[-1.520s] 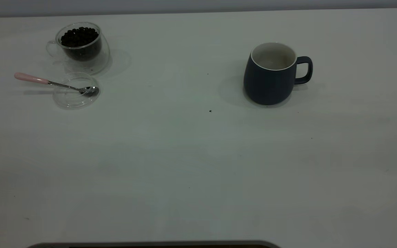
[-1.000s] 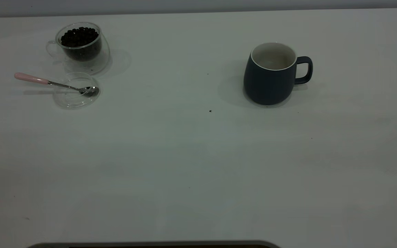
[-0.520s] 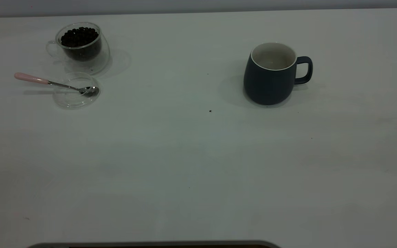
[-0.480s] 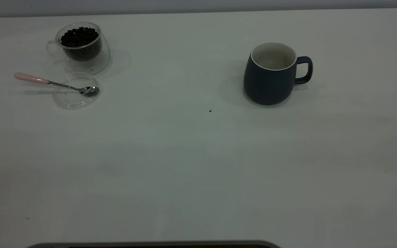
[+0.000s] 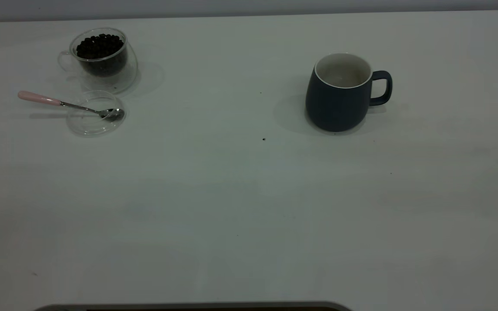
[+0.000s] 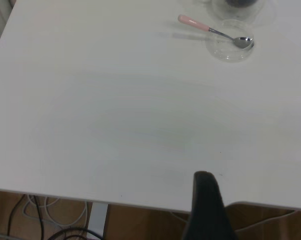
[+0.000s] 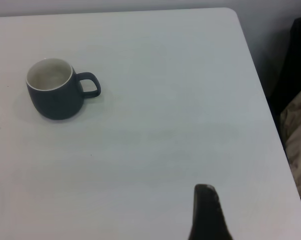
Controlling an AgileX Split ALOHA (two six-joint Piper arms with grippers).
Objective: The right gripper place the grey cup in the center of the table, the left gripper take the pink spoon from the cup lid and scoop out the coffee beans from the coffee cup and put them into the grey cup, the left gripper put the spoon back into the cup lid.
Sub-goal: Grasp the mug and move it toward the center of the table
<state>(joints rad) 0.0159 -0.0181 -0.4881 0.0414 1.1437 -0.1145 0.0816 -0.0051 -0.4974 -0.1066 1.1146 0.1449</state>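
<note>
No brand, label or writing can be read on anything here. In the exterior view neither arm reaches over the worktop (image 5: pixel 231 207). The left tool (image 6: pixel 206 210) shows in its wrist view only as one dark tapered finger hanging above the worktop's near edge, well apart from the spoon; whether it is apart or together I cannot tell. The right tool (image 7: pixel 207 212) likewise shows a single dark finger above bare worktop, well apart from the grey cup (image 5: pixel 339 93), and its state cannot be told either. In the exterior view the grey cup stands upright at about 2 o'clock from the worktop's middle, its handle pointing to 3 o'clock, its white inside bare. The coffee cup (image 5: pixel 102 58) sits at about 10 o'clock, near the far left corner, with the coffee beans (image 5: pixel 99 45) heaped dark inside it. Just beside it, on its 6 o'clock side, lies the cup lid (image 5: pixel 95 114). The pink spoon (image 5: pixel 69 105) rests with its silver bowl in the lid and its pink handle reaching out over the rim toward 9 o'clock.
</note>
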